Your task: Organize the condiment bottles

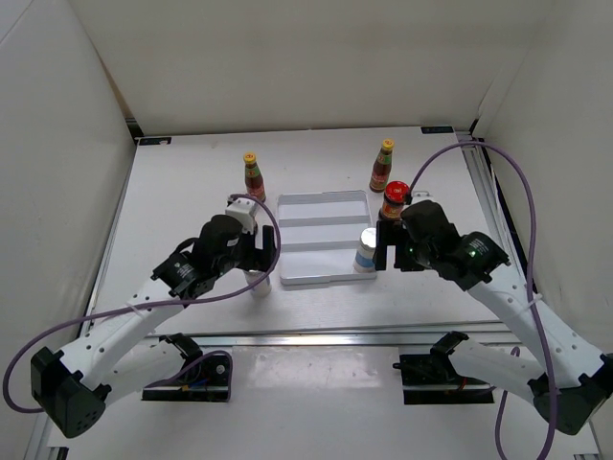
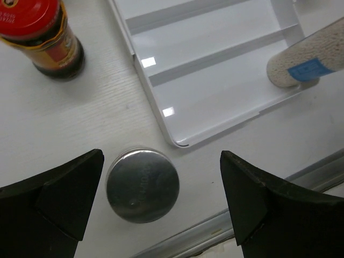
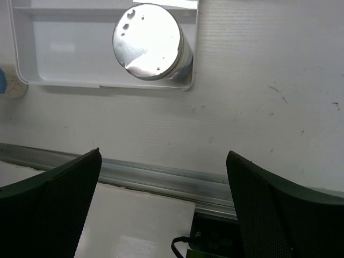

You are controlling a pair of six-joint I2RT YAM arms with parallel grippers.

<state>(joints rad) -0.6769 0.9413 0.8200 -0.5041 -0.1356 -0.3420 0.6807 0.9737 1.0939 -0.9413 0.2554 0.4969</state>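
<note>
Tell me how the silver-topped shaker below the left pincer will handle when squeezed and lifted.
Probably rigid: the shaker has a metal-looking cap. Its round body may twist or slip between the fingers of the left pincer. Standing upright and narrow beside the tray, it could tip if nudged off-centre.

White ridged tray flat at the middle of the white table, split by two raised ridges into three long compartments, glossy with small light reflections in the left wrist view. Along the table's near edge, a silvery metal rail. Around the back and both sides, plain white walls.
</note>
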